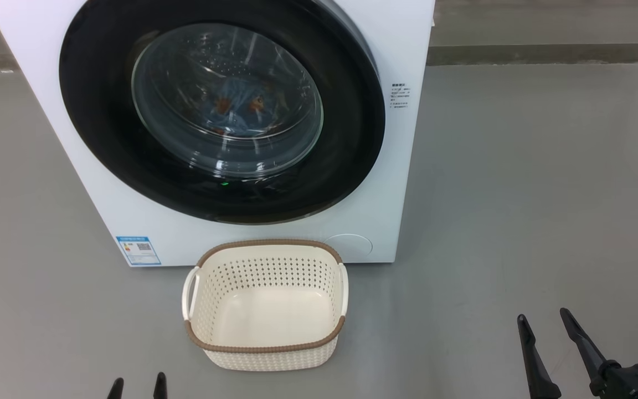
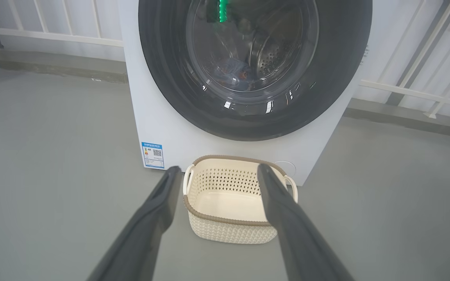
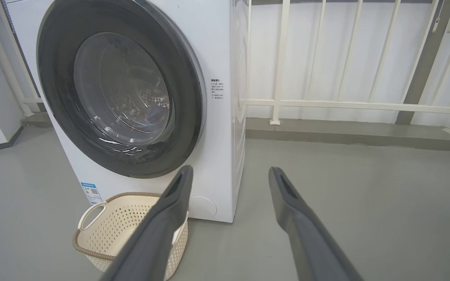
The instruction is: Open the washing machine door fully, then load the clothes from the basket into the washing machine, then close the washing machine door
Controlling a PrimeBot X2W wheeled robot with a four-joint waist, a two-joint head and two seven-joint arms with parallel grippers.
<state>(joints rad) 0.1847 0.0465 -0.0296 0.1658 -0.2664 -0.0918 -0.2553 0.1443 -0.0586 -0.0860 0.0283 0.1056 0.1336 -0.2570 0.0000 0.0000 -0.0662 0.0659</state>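
Observation:
The white washing machine (image 1: 391, 183) stands ahead with its round black-rimmed door (image 1: 103, 138) shut flat against the front. Through the glass bowl I see light blue clothes (image 1: 236, 105) with orange marks lying in the drum. The cream basket (image 1: 274, 360) sits on the floor just before the machine, with nothing in it. My left gripper (image 1: 137, 385) is open at the lower left, short of the basket. My right gripper (image 1: 543, 316) is open at the lower right, off to the basket's side. In the left wrist view the open left gripper (image 2: 219, 168) frames the basket (image 2: 229, 232).
Smooth grey floor (image 1: 518, 194) spreads around the machine. A white metal railing (image 3: 326, 103) on a low grey kerb (image 3: 346, 132) runs behind and to the right of it. A blue label sticker (image 1: 138, 250) is on the machine's lower left front.

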